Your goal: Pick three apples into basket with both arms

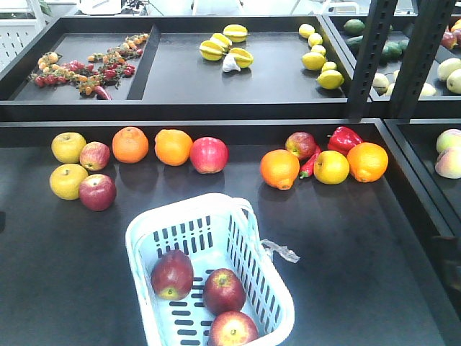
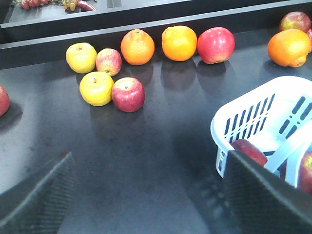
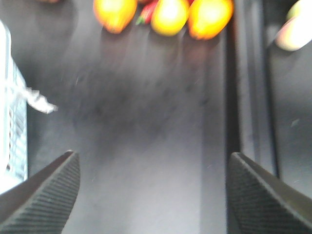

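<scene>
Front-facing view: three apples (image 1: 171, 274) lie in the basket (image 1: 144, 229). Left tool (image 2: 146, 195) and right tool (image 3: 151, 195) hang released; blurry oranges (image 3: 115, 12) probably ahead.

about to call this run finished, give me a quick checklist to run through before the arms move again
1. Three apples in the basket: ok, dark red apples lie inside.
2. Left gripper empty: ok, open, nothing between the fingers.
3. Right gripper empty: ok, open over bare table.
4. Basket upright: ok, sitting flat.
5. Left gripper clear of the basket: cannot tell, its rim sits close by the right finger.
</scene>
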You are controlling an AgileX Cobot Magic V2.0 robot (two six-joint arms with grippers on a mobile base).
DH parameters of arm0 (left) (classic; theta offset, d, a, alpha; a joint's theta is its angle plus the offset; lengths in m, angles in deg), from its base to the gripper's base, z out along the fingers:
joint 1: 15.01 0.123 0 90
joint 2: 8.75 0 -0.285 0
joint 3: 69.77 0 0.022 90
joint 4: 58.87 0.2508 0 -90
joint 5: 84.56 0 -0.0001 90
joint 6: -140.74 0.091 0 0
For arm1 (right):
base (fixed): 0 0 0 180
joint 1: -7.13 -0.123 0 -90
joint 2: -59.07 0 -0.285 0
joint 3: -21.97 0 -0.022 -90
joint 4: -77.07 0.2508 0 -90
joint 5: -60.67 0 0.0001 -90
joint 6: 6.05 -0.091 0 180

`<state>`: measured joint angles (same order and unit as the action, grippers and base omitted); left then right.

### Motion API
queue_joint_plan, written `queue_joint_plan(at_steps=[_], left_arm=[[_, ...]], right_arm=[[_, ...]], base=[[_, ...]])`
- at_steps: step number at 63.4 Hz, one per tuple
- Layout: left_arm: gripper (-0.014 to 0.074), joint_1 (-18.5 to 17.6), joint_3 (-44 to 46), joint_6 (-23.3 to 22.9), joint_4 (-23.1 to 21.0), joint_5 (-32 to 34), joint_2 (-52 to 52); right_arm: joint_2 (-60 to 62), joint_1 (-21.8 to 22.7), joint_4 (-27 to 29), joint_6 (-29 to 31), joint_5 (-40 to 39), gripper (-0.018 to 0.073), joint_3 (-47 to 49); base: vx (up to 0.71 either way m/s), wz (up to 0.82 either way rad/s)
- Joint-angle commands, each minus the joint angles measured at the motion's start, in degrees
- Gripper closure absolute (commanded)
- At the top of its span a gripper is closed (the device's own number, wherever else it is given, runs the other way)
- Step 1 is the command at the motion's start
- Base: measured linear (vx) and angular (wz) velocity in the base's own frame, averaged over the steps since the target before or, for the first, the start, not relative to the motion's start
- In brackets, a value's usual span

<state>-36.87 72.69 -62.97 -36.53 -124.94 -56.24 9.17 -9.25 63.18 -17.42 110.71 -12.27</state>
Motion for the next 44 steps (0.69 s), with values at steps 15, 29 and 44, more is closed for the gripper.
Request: queue_joint_plan(at_steps=[15, 29, 44], left_arm=[[0.0011, 0.1, 1.3, -0.4, 1.0, 3.3, 0.2], [0.0011, 0.1, 1.3, -0.4, 1.0, 3.3, 0.2], [0.0011, 0.1, 1.3, -0.4, 1.0, 3.3, 0.2]], right_arm=[[1.6, 0.4, -1.6, -0.1, -2.7, -0.0022, 1.8], [1.6, 0.4, -1.8, -0.1, -2.8, -0.0022, 1.8], [1.6, 0.4, -2.4, -0.1, -2.8, -0.0018, 1.8]], base=[[0.00, 0.00], [0.00, 0.00], [0.00, 0.00]])
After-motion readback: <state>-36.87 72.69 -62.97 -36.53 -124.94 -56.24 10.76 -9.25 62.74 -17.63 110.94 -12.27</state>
